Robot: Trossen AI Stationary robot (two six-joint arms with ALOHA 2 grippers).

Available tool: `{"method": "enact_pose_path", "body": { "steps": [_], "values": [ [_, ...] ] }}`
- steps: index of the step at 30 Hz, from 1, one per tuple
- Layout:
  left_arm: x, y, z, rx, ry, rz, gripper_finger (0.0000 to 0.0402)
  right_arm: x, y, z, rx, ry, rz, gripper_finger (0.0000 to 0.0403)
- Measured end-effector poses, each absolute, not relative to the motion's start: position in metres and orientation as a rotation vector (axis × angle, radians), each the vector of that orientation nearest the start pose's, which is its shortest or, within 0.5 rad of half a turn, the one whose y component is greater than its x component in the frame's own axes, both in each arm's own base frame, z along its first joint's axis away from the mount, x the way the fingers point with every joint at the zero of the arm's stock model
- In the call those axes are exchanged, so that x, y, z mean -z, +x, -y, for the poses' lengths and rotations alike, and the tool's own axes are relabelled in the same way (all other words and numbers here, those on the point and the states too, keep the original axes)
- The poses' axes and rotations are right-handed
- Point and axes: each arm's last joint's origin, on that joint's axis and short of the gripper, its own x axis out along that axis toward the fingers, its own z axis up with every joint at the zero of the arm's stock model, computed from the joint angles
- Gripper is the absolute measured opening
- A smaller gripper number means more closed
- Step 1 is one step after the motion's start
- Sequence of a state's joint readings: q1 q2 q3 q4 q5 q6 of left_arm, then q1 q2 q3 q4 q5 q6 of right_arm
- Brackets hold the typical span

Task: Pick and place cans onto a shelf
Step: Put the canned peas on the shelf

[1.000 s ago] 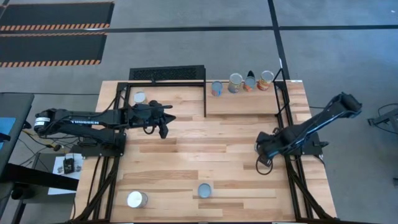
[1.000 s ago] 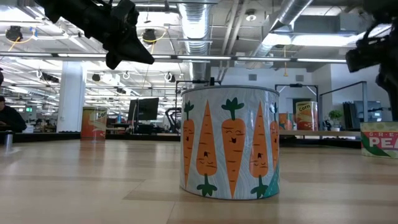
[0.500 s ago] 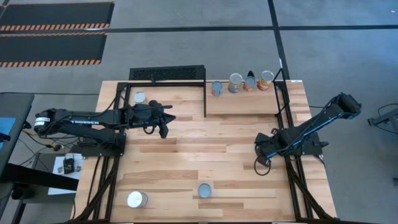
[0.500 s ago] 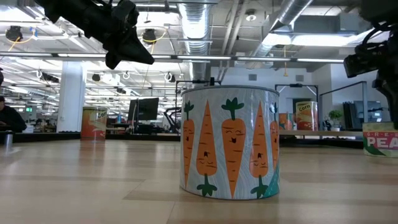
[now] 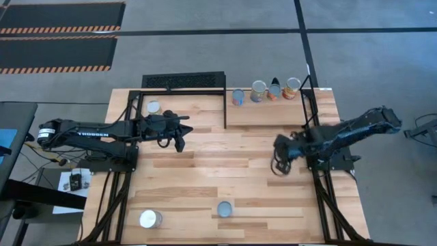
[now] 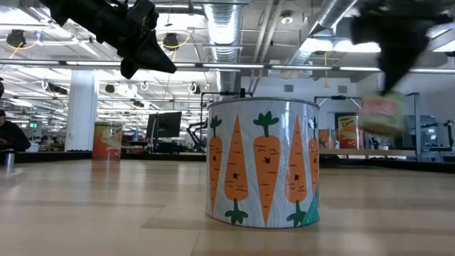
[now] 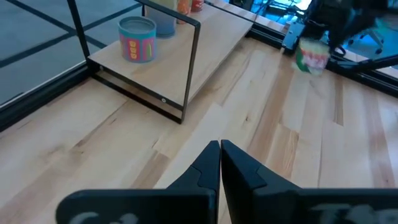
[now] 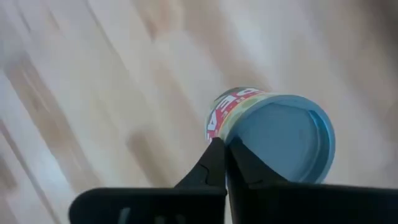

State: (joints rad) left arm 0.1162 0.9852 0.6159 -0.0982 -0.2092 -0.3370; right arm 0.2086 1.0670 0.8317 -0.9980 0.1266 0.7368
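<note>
Several cans (image 5: 265,91) stand on the wooden shelf (image 5: 266,116) at the far right. One can (image 5: 153,107) stands at the far left, and two more (image 5: 150,219) (image 5: 224,208) near the front edge. One of those two is the carrot can (image 6: 261,163). My right gripper (image 5: 280,154) is shut at mid-right. A pea can (image 8: 273,140) (image 6: 384,114) shows just past its fingertips, tilted and blurred. My left gripper (image 5: 181,140) (image 7: 219,149) hovers shut left of the shelf, holding nothing. My right gripper's shut fingertips (image 8: 217,152) stand at the rim of the pea can's blue-grey top (image 8: 225,134). They grip it. The can is tilted, its top turned toward the wrist camera. In the low view it is clear of the table.
A black perforated grate (image 5: 183,80) lies beyond the far edge. Black frame bars (image 5: 225,109) edge the shelf and run along both table sides. Bare wood (image 5: 225,164) lies between the arms. A person (image 6: 11,135) sits far off in the room.
My right gripper has moved toward the table's left and far edges. The pea can, which stood on the table at the right, has left the table and now shows higher and farther left, tilted and blurred.
</note>
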Motion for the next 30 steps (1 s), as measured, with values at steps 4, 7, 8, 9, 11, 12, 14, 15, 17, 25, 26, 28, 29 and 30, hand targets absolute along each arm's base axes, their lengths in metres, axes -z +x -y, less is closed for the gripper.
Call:
{"method": "enact_pose_path", "body": {
  "steps": [4, 7, 8, 9, 11, 12, 14, 15, 17, 25, 26, 28, 29, 30],
  "values": [
    [-0.248, 0.208, -0.030, -0.394, -0.299, -0.412, 0.0000, -0.271, 0.207, 0.005, 0.391, 0.344, -1.032, 0.0005],
    [-0.248, 0.208, -0.030, -0.393, -0.297, -0.412, 0.0000, -0.280, 0.234, 0.041, 0.424, 0.284, -0.976, 0.0005],
    [-0.248, 0.208, -0.030, -0.393, -0.296, -0.412, 0.0000, -0.282, 0.243, 0.053, 0.430, 0.261, -0.975, 0.0005],
    [-0.248, 0.208, -0.030, -0.393, -0.296, -0.412, 0.0000, -0.281, 0.250, 0.064, 0.435, 0.230, -0.984, 0.0005],
    [-0.248, 0.208, -0.030, -0.393, -0.294, -0.413, 0.0000, -0.278, 0.265, 0.083, 0.426, 0.165, -1.017, 0.0005],
    [-0.248, 0.208, -0.030, -0.391, -0.289, -0.414, 0.0000, -0.276, 0.273, 0.092, 0.420, 0.132, -1.037, 0.0005],
    [-0.248, 0.208, -0.030, -0.390, -0.281, -0.415, 0.0000, -0.270, 0.286, 0.107, 0.400, 0.071, -1.077, 0.0006],
    [-0.248, 0.208, -0.030, -0.389, -0.274, -0.416, 0.0000, -0.267, 0.293, 0.113, 0.387, 0.044, -1.097, 0.0006],
    [-0.248, 0.208, -0.030, -0.392, -0.265, -0.417, 0.0000, -0.262, 0.304, 0.122, 0.358, -0.009, -1.126, 0.0007],
    [-0.248, 0.208, -0.031, -0.398, -0.264, -0.416, 0.0000, -0.247, 0.334, 0.137, 0.246, -0.065, -1.184, 0.0007],
    [-0.248, 0.208, -0.031, -0.398, -0.264, -0.416, 0.0000, -0.245, 0.336, 0.137, 0.237, -0.071, -1.196, 0.0007],
    [-0.248, 0.208, -0.031, -0.398, -0.264, -0.416, 0.0000, -0.240, 0.337, 0.137, 0.220, -0.076, -1.229, 0.0007],
    [-0.248, 0.208, -0.031, -0.398, -0.264, -0.417, 0.0000, -0.238, 0.338, 0.137, 0.218, -0.075, -1.235, 0.0007],
    [-0.248, 0.208, -0.030, -0.398, -0.263, -0.417, 0.0000, -0.236, 0.338, 0.138, 0.217, -0.075, -1.242, 0.0007]
  ]
}}
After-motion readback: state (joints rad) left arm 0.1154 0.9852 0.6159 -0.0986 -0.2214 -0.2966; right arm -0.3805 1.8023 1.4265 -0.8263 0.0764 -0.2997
